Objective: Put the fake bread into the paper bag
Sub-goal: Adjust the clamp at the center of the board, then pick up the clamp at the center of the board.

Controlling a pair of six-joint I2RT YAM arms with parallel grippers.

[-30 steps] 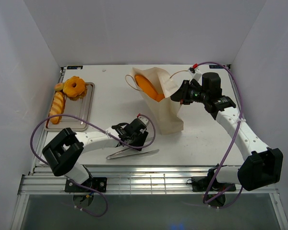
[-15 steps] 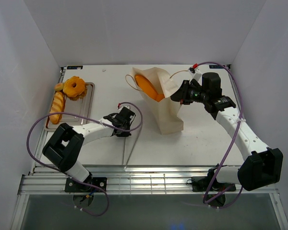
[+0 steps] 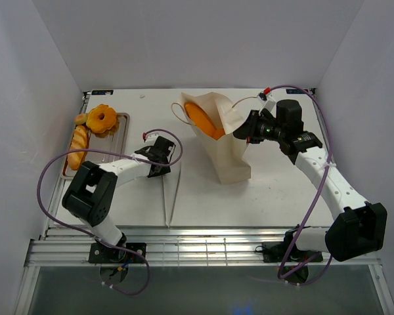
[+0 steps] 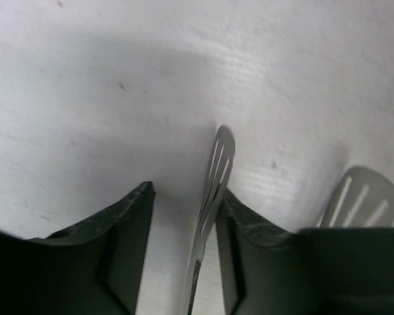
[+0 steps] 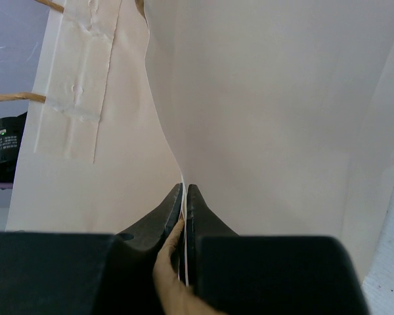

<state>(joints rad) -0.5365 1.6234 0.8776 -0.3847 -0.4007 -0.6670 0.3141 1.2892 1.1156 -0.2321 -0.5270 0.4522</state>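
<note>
The tan paper bag (image 3: 231, 156) stands at the table's middle, tilted, its mouth facing up and left. One orange loaf of fake bread (image 3: 202, 118) lies in that mouth. My right gripper (image 3: 240, 131) (image 5: 184, 187) is shut on the paper bag's (image 5: 269, 98) right rim. On the tray (image 3: 115, 149) at the far left rest a ring doughnut (image 3: 104, 118), a small roll (image 3: 81, 119) and a long loaf (image 3: 79, 144). My left gripper (image 3: 165, 169) (image 4: 187, 190) hangs low over the table between tray and bag, jaws apart. One tong blade (image 4: 218, 164) lies against its right finger.
Thin pale tongs (image 3: 171, 200) stretch from my left gripper toward the near edge, and their second blade (image 4: 364, 197) shows outside the right finger. A cord handle (image 5: 13, 97) hangs at the bag's rim. White walls close in the table on three sides.
My left gripper has swung left and farther from the near edge, turning the tongs from lying crosswise to pointing at the near edge. Its jaws closed and parted again. Right arm and bag are still.
</note>
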